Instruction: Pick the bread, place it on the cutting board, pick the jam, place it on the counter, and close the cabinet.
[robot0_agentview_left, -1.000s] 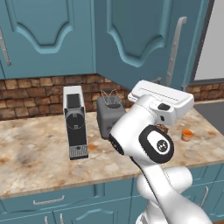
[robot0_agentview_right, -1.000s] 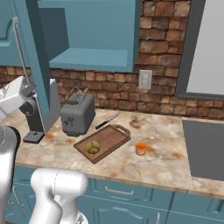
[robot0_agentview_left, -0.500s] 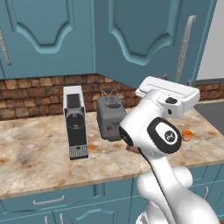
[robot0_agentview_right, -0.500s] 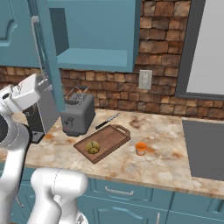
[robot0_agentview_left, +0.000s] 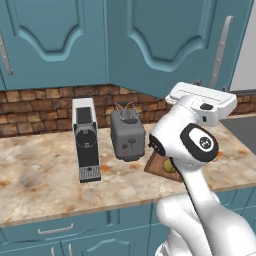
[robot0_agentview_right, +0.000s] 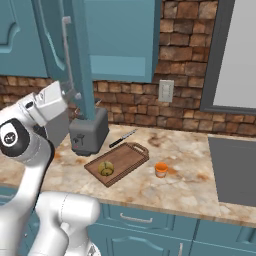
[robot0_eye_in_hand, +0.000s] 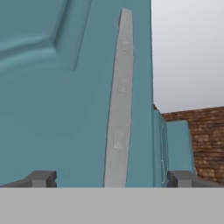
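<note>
On the counter (robot0_agentview_right: 185, 165), the board (robot0_agentview_right: 127, 157) lies at an angle in front of a grey toaster (robot0_agentview_right: 89, 131), and the bread (robot0_agentview_right: 105, 168) sits on the board near its front end. The jam (robot0_agentview_right: 161, 170) stands on the counter just right of the board, apart from it. A dark knife (robot0_agentview_right: 123, 138) lies on the counter behind the board, between the toaster and the wall outlet (robot0_agentview_right: 165, 91) on the brick backsplash.

From the left base view, a coffee machine (robot0_agentview_left: 86, 139) stands left of the toaster (robot0_agentview_left: 128, 134), and a corner of the board (robot0_agentview_left: 159, 166) with a bit of the bread (robot0_agentview_left: 168, 165) shows beside the arm's elbow.

The cabinet (robot0_agentview_right: 80, 55) door stands swung out over the counter, its edge toward the right camera, with the open shelf space visible behind it. The arm is raised in front of the door, its hand close to the long silver handle (robot0_agentview_left: 220, 52).

In the hand view the gripper (robot0_eye_in_hand: 111, 179) faces the door's teal face (robot0_eye_in_hand: 57, 96) at close range. Its two finger tips (robot0_eye_in_hand: 41, 178) stand wide apart, holding nothing, and the handle (robot0_eye_in_hand: 120, 100) runs up the view between them, seemingly beyond the tips rather than touched. To the right of the door's edge, brick wall (robot0_eye_in_hand: 205, 135) and a pale surface above it show.
</note>
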